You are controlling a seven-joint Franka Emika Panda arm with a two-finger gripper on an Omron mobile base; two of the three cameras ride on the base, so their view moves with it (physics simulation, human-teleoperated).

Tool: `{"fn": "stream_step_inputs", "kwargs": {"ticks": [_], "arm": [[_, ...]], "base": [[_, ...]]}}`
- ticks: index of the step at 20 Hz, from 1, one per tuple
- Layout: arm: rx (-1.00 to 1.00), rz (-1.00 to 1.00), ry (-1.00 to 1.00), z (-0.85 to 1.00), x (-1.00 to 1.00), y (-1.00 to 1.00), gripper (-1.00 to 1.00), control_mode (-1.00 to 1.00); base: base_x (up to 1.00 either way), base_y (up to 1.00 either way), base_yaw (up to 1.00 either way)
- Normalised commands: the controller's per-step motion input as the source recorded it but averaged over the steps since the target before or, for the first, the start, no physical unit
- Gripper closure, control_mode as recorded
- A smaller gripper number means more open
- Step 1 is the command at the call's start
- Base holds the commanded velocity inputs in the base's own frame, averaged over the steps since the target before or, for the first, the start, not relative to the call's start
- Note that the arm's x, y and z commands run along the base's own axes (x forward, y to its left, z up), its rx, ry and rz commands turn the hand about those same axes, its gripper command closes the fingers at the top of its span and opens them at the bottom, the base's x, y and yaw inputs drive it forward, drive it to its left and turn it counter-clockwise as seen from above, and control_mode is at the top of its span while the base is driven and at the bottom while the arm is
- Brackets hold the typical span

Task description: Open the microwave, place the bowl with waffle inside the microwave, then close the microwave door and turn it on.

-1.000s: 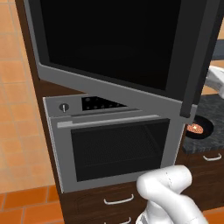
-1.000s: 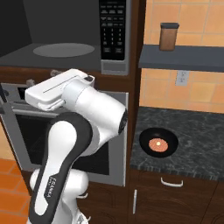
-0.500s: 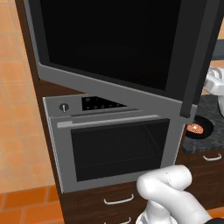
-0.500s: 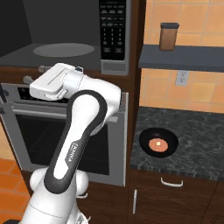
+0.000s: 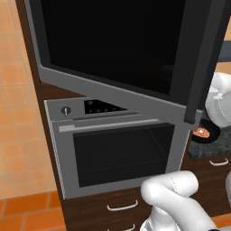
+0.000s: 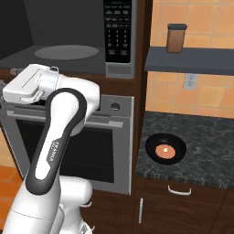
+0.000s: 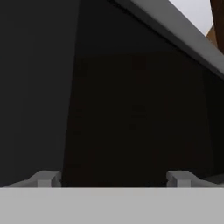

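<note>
The microwave (image 6: pixel 68 51) stands open, its grey cavity and round turntable in sight, with the black keypad (image 6: pixel 118 32) at its right. Its door (image 5: pixel 113 49), a wide dark glass panel in a grey frame, is swung out to the left. The black bowl with waffle (image 6: pixel 165 149) sits on the dark counter to the right of the oven, also seen as the bowl (image 5: pixel 201 132) past the door's edge. My gripper (image 7: pixel 112 179) is open, its tips wide apart and empty, facing the door's dark glass. My hand (image 6: pixel 27 87) hangs just below the cavity's left front.
A silver oven (image 5: pixel 122 153) with a knob and bar handle sits under the microwave. A brown jar (image 6: pixel 176 38) stands on the shelf above the counter (image 6: pixel 205 137). Drawers (image 6: pixel 180 189) lie below the counter. The open door juts into the space left of the arm.
My hand has swung left, from in front of the oven's top toward the cavity's left front; the elbow has risen. The bowl has not moved; the door has swung slightly further open.
</note>
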Motion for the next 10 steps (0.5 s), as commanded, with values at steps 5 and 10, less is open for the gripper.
{"fn": "stream_step_inputs", "kwargs": {"ticks": [5, 10], "arm": [[0.00, 0.13, 0.00, 0.17, -0.55, 0.62, -1.00, -1.00], [-0.08, 0.06, 0.00, 0.20, -0.23, 0.99, -1.00, -1.00]], "base": [[0.00, 0.00, 0.00], [0.00, 0.00, 0.00]]}}
